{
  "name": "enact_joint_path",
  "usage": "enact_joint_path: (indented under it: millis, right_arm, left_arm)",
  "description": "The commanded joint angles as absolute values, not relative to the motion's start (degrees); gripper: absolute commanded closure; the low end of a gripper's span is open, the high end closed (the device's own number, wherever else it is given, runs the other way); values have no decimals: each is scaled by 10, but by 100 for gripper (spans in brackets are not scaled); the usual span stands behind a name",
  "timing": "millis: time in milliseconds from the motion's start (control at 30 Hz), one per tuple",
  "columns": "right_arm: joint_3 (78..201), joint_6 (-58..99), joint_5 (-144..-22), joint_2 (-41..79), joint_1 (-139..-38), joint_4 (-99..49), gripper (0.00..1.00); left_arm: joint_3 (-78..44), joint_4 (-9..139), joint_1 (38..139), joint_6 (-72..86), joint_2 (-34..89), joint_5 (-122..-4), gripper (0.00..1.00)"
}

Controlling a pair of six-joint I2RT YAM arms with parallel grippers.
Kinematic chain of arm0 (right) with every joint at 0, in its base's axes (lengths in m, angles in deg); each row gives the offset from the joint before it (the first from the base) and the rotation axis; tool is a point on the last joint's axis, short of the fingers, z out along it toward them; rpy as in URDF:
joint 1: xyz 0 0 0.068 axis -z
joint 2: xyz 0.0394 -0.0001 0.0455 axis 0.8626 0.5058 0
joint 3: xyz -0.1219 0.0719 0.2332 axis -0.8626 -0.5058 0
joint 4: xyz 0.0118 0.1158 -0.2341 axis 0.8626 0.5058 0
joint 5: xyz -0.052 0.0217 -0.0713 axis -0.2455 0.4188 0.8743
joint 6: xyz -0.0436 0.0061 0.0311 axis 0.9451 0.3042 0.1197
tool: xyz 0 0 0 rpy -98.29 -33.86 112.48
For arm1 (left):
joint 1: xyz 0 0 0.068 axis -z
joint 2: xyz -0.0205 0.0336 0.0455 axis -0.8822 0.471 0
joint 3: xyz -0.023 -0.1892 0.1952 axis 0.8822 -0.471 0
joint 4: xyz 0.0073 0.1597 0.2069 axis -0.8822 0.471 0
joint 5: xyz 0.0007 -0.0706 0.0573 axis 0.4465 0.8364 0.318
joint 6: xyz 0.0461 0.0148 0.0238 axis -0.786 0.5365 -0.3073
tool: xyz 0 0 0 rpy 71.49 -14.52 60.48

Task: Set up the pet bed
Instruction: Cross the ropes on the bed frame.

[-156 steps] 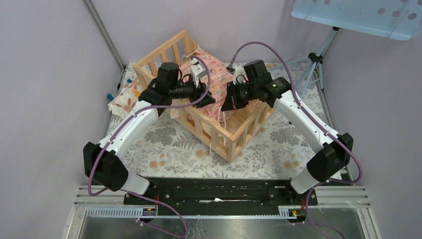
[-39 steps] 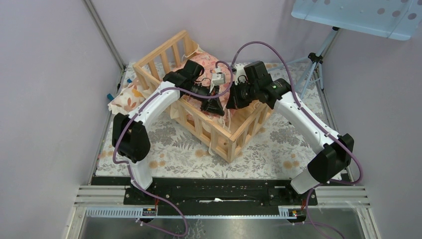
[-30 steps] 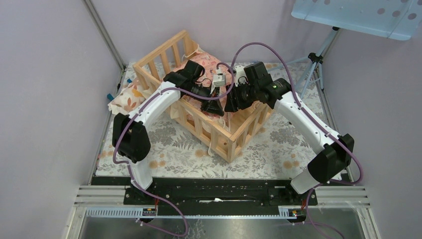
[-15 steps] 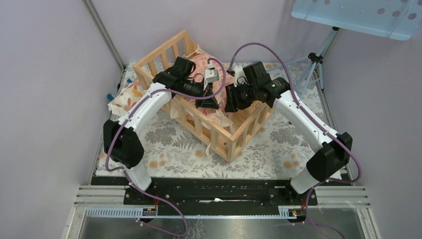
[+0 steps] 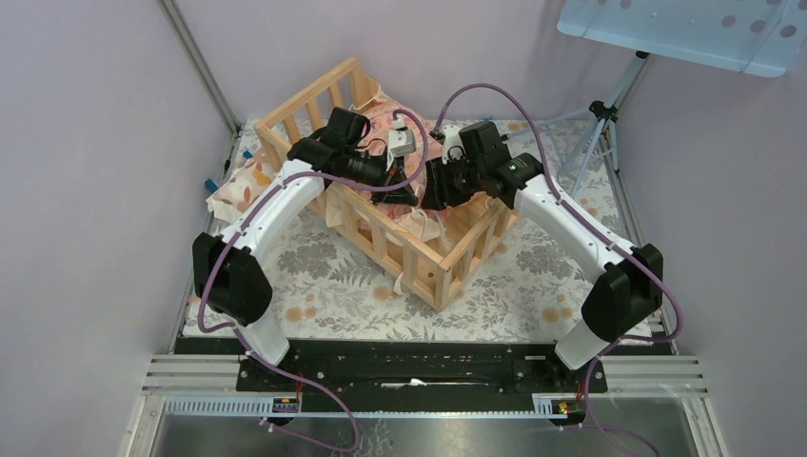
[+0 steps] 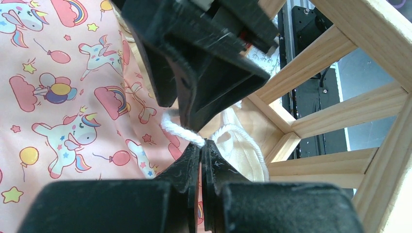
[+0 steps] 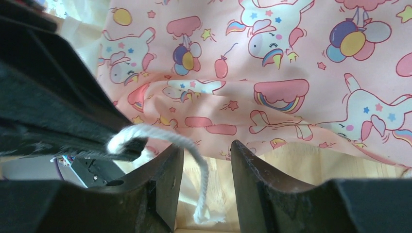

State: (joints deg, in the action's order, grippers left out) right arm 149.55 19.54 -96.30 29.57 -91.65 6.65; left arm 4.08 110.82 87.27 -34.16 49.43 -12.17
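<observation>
The bed (image 5: pixel 419 262) sits askew in the middle of a flowered mat (image 5: pixel 514 295), one corner turned toward the arm bases, with a pink cushion (image 5: pixel 379 116) lying inside it. Both arms reach over the bed's rails and meet nose to nose above its inside, close to the right-hand rail. The left gripper (image 6: pixel 201 145) is pinched tight on a white cord (image 6: pixel 177 132). The cord curls up from the closed tips against the underside of the right gripper (image 5: pixel 433 195), which crowds in directly over the left gripper and blocks much of the view past it. In the right wrist view its fingers (image 7: pixel 165 189) stand partly apart. The cord's frayed free end dangles in the gap between them, and as far as can be seen neither finger presses on it. Just past the left gripper's tips a cream ruffle (image 6: pixel 238 145) is bunched into the bed's near corner, hemmed in by the slats. Just beside the bed on its left lies a leaf-print pillow (image 5: pixel 238 186), partly hidden by the left arm. Behind the bed to the right a tripod (image 5: pixel 600 119) stands under a pale blue panel (image 5: pixel 685 33).
</observation>
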Motion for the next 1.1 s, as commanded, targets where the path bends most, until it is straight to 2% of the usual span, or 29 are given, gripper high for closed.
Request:
enact_joint_path:
  millis: [0,167,400,533,733,933,1067]
  right_arm:
    - [1513,190,-942,321,-915,50,53]
    - [1519,193,-940,335,-915,51,61]
    - [1537,195,-938,328,-915,87,91]
    - [1569,193,-937,320,-916,145,98]
    - [1602,157,-971,317,-916,224,100]
    - [1607,123,-986,318,-931,264,100]
    - [1609,101,-1001,307,-933,264,100]
  left_arm:
    - [39,1095,872,-352,477,-102,100]
    - [38,1096,872,-353,477,-103,100]
    - [31,1102,872,-356,475,-130,100]
    - [29,1102,872,-348,473,-153,100]
    - [14,1073,872,-322,466,-170,100]
    - [-9,1037,874,-298,454,-183,76]
    - [-20,1022,877,-292,444,-195,68]
